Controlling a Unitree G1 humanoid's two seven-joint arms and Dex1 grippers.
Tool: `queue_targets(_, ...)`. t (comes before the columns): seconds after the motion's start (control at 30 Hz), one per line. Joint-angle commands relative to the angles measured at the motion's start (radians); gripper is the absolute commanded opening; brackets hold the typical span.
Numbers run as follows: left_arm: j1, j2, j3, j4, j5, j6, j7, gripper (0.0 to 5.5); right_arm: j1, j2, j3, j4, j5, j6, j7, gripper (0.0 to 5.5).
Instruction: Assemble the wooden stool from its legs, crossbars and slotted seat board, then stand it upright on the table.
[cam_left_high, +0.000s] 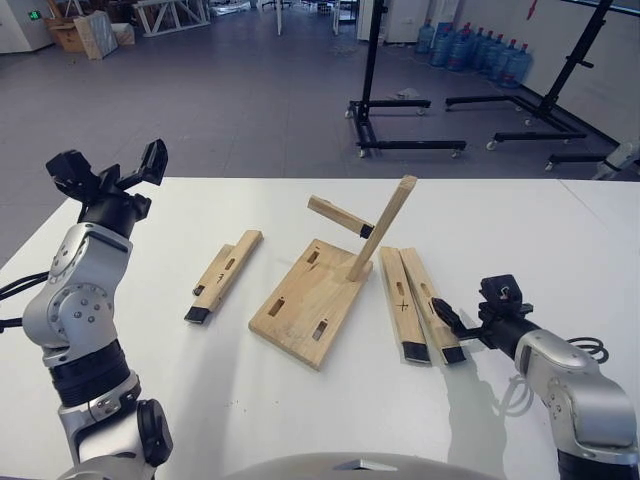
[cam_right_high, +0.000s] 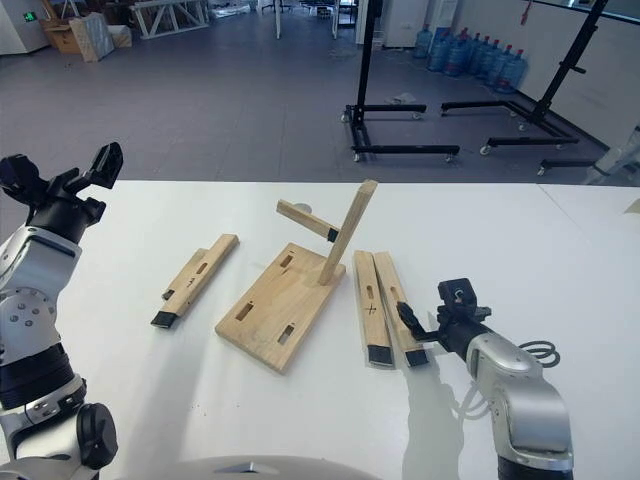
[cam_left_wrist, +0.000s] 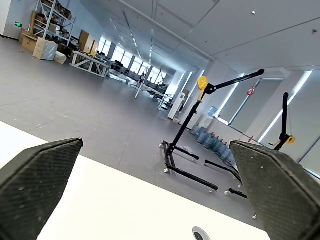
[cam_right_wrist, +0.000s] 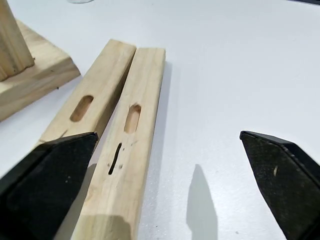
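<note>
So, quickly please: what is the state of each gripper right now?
Left gripper: open, holding nothing, raised up.
Right gripper: open, holding nothing, low by the two loose legs.

The seat board (cam_left_high: 300, 305), the upright leg (cam_left_high: 385, 225) set in it and the loose legs (cam_right_wrist: 127, 145) are pale bare wood, matt, with a fine grain and slightly rough slot edges. The loose legs end in matt black caps (cam_left_high: 415, 351), and the table (cam_left_high: 520, 220) is a smooth white top with a faint sheen. The finger pads (cam_left_wrist: 40, 175) of my left gripper (cam_left_wrist: 156, 144) and my right gripper (cam_right_wrist: 169, 135) are black, matt and finely dimpled.
</note>
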Motion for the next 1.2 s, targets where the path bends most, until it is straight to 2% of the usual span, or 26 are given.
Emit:
queue_targets(0.03,0.011,-0.002,-0.004,0.002,0.003,-0.011,-0.004,5.40,0.013,-0.023,0.014,0.014,0.020,-0.025,0.026,5.25)
queue_targets(0.33,0.020,-0.013,-0.013,-0.003,0.002,-0.023,-0.005,5.40,0.054,-0.052,0.118,0.067,-0.043,-0.117,0.017,5.25)
queue_targets(0.53,0.024,-0.016,-0.013,0.001,0.001,-0.027,-0.007,5.40,0.061,-0.062,0.130,0.102,-0.058,-0.150,0.013,5.25)
queue_targets(0.73,0.027,-0.018,-0.021,0.005,0.007,-0.034,-0.009,5.40,0.060,-0.074,0.162,0.089,-0.068,-0.101,0.000,4.32)
queue_targets(1.13,0.028,-0.014,-0.023,0.029,0.018,-0.054,-0.018,5.40,0.012,-0.100,0.136,0.134,-0.037,-0.050,0.022,2.10)
queue_targets(1.2,0.027,-0.008,-0.020,0.038,0.020,-0.053,-0.022,5.40,-0.002,-0.104,0.127,0.122,-0.018,-0.045,0.033,2.06)
